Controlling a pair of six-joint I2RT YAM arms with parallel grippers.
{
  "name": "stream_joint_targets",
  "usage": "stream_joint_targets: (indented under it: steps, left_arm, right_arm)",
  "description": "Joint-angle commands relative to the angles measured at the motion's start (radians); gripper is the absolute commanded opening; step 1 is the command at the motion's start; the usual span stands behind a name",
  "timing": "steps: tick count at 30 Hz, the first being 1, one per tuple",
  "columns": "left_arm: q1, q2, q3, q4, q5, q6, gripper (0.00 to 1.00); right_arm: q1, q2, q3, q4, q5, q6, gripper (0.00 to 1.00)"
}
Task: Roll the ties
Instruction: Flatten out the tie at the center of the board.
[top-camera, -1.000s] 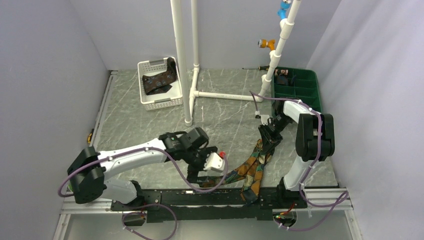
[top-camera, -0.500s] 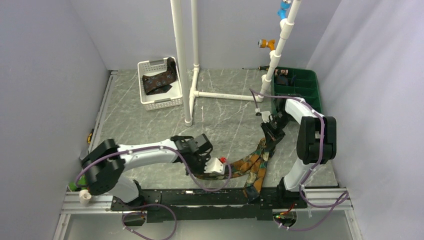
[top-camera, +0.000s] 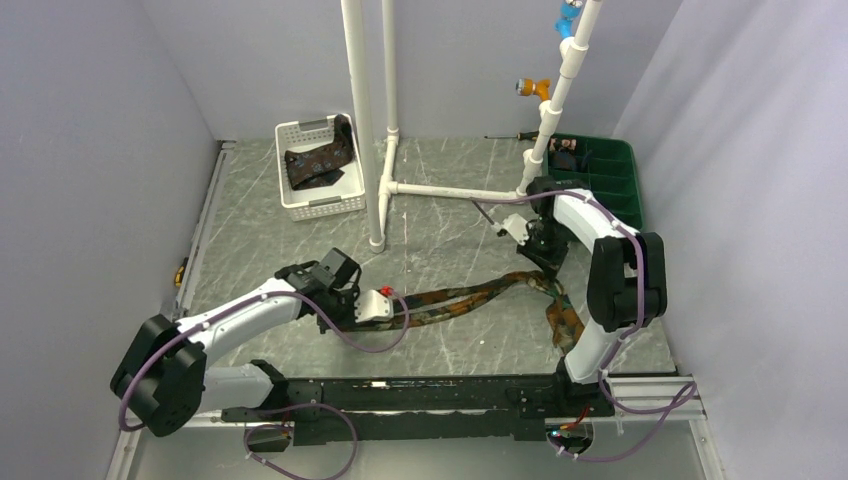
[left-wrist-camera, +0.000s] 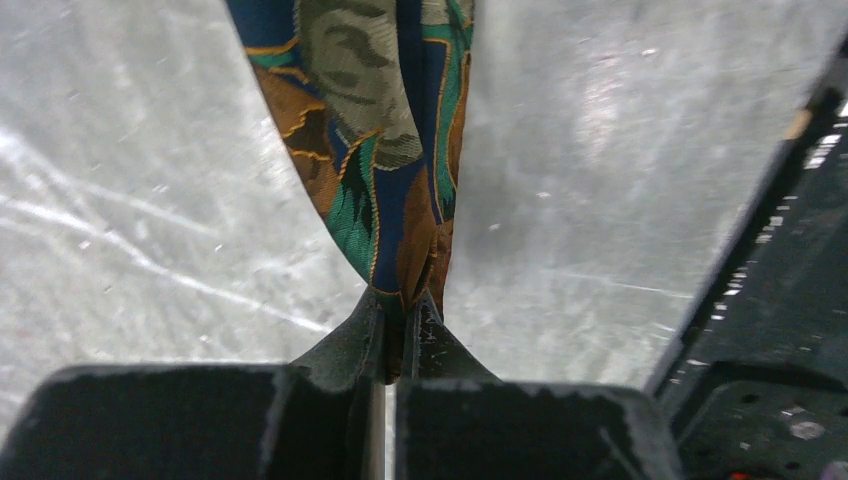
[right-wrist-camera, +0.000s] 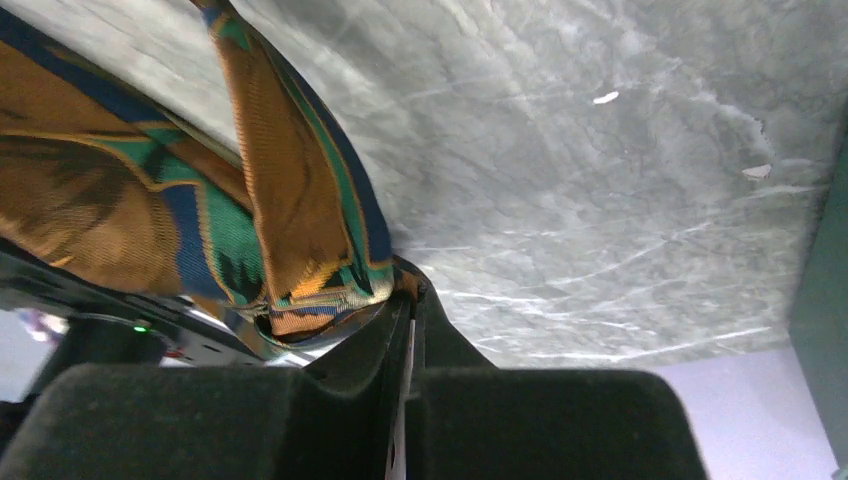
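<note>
On the grey surface (top-camera: 270, 250), seen from above, the orange and teal tie (top-camera: 470, 295) ran in a long line between the two arms. The left end effector (top-camera: 398, 308) was shut tight on the tie's left end. The right end effector (top-camera: 548, 265) was shut tight on the tie near its other end. A short bit of tie lay past it, toward the near edge. Far back on the left sat a white basket (top-camera: 300, 207) with a second tie (top-camera: 318, 165) in it, one end poking over the rim. White pipes (top-camera: 362, 120) stood beside the basket. A green tray (top-camera: 610, 190) sat at the back right, just behind the right arm.

From the left wrist, the two black fingers (left-wrist-camera: 345, 350) were pressed together with the tie's tip pinched between them. The tie went up and away from them, folded along its length, over the surface. A black rail (left-wrist-camera: 760, 330) showed on the right.

From the right wrist, the fingers were pressed together on the tie too. The cloth bunched in a fold right at the tips, then spread off to the left. The surface showed behind it, and a green edge of the tray was at the right side.
</note>
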Motion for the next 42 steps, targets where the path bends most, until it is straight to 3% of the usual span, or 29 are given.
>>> stream_joint_targets:
  steps: [1,3,5,10,16,17,20,21,23,26,29,34,38,42]
  left_arm:
    - [0.061,-0.078,-0.034,-0.01,-0.07,0.08,0.0]
    - [0.069,-0.096,-0.026,-0.009,-0.063,0.088,0.0]
    - [0.072,-0.096,-0.016,-0.005,-0.068,0.086,0.0]
    - [0.1,-0.119,-0.011,0.027,-0.083,0.109,0.01]
    - [0.122,-0.325,-0.119,0.126,-0.13,0.191,0.06]
    - [0.122,-0.369,-0.143,0.113,-0.111,0.222,0.12]
    - [0.122,-0.514,-0.189,-0.011,0.009,0.358,0.54]
    - [0.121,-0.557,-0.19,-0.061,0.05,0.39,0.65]
    - [0.123,-0.608,-0.172,-0.107,0.085,0.383,0.71]
    - [0.141,-0.556,-0.087,-0.137,0.1,0.281,0.7]
    - [0.236,-0.405,0.018,-0.139,0.176,0.154,0.7]
    - [0.428,-0.141,0.149,-0.144,0.304,0.064,0.69]
    - [0.479,0.039,0.217,-0.181,0.341,0.062,0.6]
    - [0.455,0.127,0.206,-0.127,0.324,0.024,0.6]
  right_arm:
    - [-0.041,-0.049,0.016,0.051,0.175,-0.053,0.16]
    - [-0.055,-0.032,0.083,-0.014,0.084,0.01,0.38]
    - [-0.075,-0.019,0.131,-0.062,0.009,0.069,0.48]
    - [-0.12,-0.053,0.135,-0.157,-0.229,0.12,0.56]
    - [-0.109,-0.124,-0.093,-0.077,-0.31,0.189,0.62]
    - [-0.105,-0.129,-0.128,-0.051,-0.306,0.201,0.63]
    - [-0.085,-0.137,-0.227,0.024,-0.261,0.208,0.64]
    - [-0.078,-0.137,-0.262,0.055,-0.223,0.208,0.63]
    - [-0.076,-0.137,-0.32,0.115,-0.154,0.2,0.59]
    - [-0.077,-0.144,-0.383,0.172,-0.082,0.18,0.54]
    - [-0.079,-0.153,-0.422,0.192,-0.05,0.158,0.44]
    - [-0.084,-0.188,-0.47,0.198,-0.017,0.106,0.2]
    - [-0.087,-0.21,-0.489,0.208,0.01,0.076,0.17]
    - [-0.087,-0.202,-0.47,0.196,0.001,0.081,0.17]
